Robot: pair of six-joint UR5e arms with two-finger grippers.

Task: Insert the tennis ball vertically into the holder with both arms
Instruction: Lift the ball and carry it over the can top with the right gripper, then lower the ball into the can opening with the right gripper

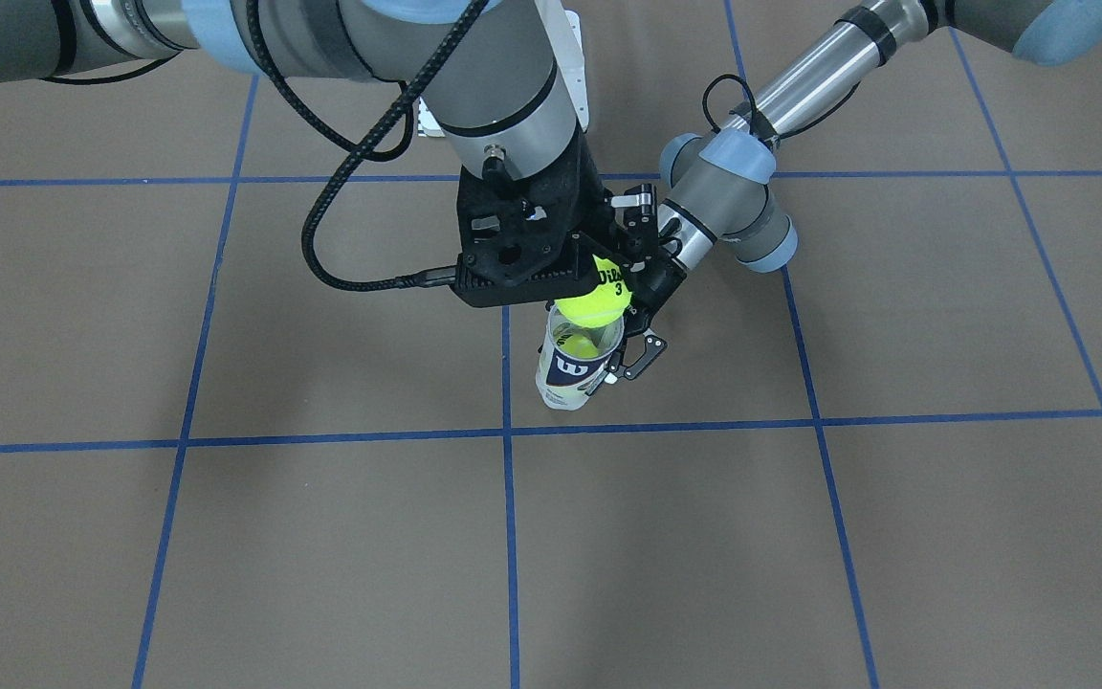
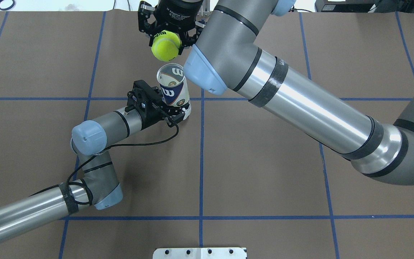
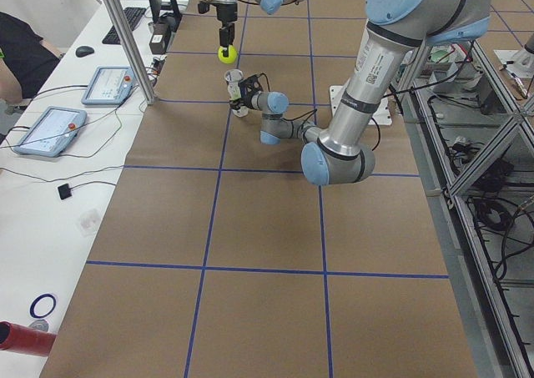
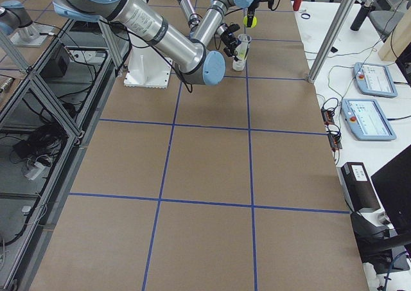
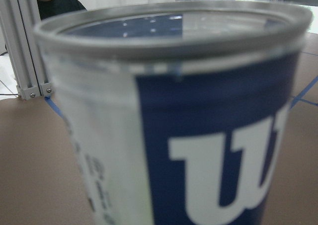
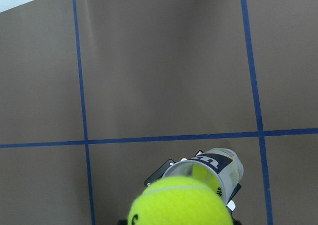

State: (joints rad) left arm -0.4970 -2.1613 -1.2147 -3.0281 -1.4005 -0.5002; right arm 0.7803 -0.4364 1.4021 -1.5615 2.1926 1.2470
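1. A brown table covering [image 2: 264, 180] fills most views, squared off by blue tape lines [image 2: 201, 162].
2. Along the left edge of the exterior left view runs a white bench [image 3: 50, 194] with a near tablet [image 3: 47, 131], a far tablet [image 3: 109, 84] and a keyboard [image 3: 125, 23].
3. An aluminium post [image 3: 125, 40] stands at the bench's edge.
4. A person [image 3: 21, 57] in dark clothing sits at the upper left.
5. Metal framing [image 3: 492, 111] with loose cables [image 3: 492, 211] lines the right side.

holder [image 5: 198, 135] blurred, tennis ball [image 6: 180, 205] cropped
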